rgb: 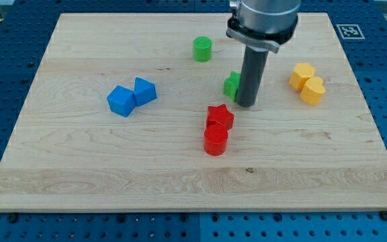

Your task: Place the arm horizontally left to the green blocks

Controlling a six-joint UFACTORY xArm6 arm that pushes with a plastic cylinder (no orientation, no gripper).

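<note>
A green cylinder (202,49) stands near the view's top centre of the wooden board (79,168). A second green block (231,85) sits lower and to the right, partly hidden behind my rod; its shape is unclear. My tip (247,104) rests on the board just right of this second green block, touching or nearly touching it, and below right of the green cylinder.
A red star (220,117) and a red cylinder (215,141) sit just below left of my tip. Two blue blocks (121,101) (144,90) lie at the left. Two yellow blocks (302,74) (313,91) lie at the right.
</note>
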